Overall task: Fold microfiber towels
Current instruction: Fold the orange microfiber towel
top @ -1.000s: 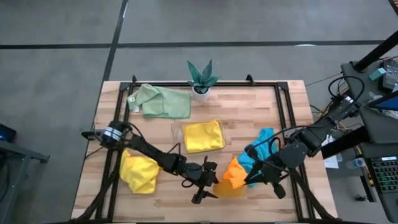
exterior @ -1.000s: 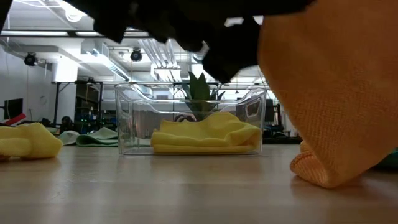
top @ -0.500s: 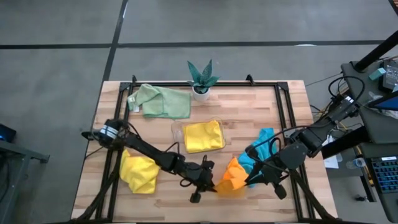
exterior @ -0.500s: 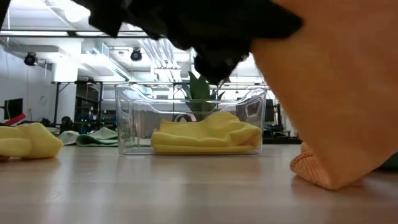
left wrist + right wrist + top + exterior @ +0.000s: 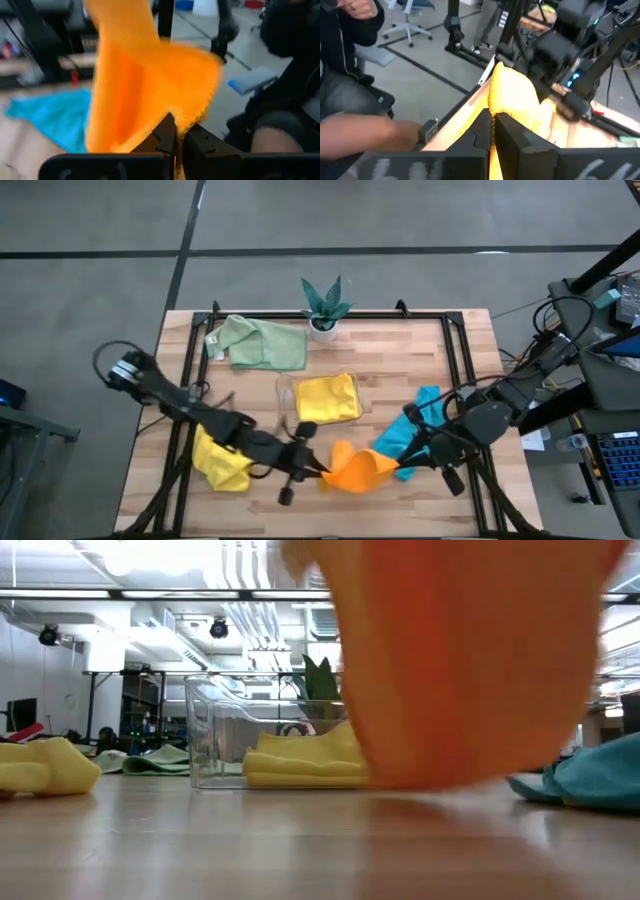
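The orange towel (image 5: 358,468) hangs stretched between my two grippers near the table's front edge and covers the centre-right of the low view (image 5: 470,660). My left gripper (image 5: 321,473) is shut on its left end, my right gripper (image 5: 401,462) on its right end. A teal towel (image 5: 415,430) lies crumpled on the table just behind the right gripper. One yellow towel (image 5: 327,398) lies in the clear tray (image 5: 286,392), another (image 5: 222,461) lies bunched at the front left. The pale green towel (image 5: 262,344) lies at the far left. My left gripper pinches the orange towel's edge (image 5: 186,119) between its two shut fingers, coming level from the table's left. The cloth rises and spreads away from the fingertips. In the low view its lower edge (image 5: 440,780) hangs just above the table. My right gripper pinches the towel's opposite end (image 5: 506,107) between its shut fingers, reaching from the table's right. The cloth bunches in a rounded fold right at the fingertips. One layer or several, I cannot tell.
A small potted plant (image 5: 323,308) stands at the far edge, behind the tray. A black frame rail (image 5: 455,370) runs along the table's right side. A seated person shows beyond the table in the right wrist view (image 5: 350,90). Bare wood lies in front of the tray.
My left gripper has shut on the orange towel's left end and pulled it toward the table's left edge. The towel, bunched under the right gripper before, is now drawn out between both grippers and lifted off the table, uncovering more of the teal towel.
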Robot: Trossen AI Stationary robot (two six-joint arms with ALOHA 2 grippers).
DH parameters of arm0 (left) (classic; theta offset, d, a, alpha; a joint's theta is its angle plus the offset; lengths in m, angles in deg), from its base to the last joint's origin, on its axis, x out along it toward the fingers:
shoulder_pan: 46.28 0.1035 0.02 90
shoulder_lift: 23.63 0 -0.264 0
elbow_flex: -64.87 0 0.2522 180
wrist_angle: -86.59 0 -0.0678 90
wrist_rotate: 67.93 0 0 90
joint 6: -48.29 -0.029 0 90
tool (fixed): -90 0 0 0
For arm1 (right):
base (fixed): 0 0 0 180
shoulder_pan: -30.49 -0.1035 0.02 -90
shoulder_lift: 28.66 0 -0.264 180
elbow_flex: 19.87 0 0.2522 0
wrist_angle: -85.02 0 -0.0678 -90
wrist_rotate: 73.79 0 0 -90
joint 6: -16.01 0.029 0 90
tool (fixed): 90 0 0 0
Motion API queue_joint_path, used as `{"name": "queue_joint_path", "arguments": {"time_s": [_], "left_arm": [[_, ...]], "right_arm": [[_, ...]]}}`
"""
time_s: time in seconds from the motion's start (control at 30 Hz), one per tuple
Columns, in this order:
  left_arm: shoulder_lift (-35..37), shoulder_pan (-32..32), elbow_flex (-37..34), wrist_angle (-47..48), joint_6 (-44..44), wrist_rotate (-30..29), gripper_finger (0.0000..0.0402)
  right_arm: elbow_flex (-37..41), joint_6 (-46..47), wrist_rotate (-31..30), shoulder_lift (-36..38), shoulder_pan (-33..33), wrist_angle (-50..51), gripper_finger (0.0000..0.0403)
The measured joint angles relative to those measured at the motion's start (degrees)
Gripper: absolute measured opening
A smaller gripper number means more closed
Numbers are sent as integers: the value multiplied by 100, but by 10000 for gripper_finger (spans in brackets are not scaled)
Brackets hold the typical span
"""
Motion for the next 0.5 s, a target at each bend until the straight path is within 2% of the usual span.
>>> {"name": "queue_joint_path", "arguments": {"time_s": [0.2, 0.3, 0.5], "left_arm": [[888, -196, -15, 386, -158, -427, 0], [1177, -209, -21, 817, -117, -455, 0], [1574, -204, -9, 2332, 746, -459, 0]], "right_arm": [[-327, -102, -43, 5, -3, 91, 8], [-499, -79, -348, 5, -3, 513, 8], [-540, 242, -871, -23, 12, 1568, 8]]}}
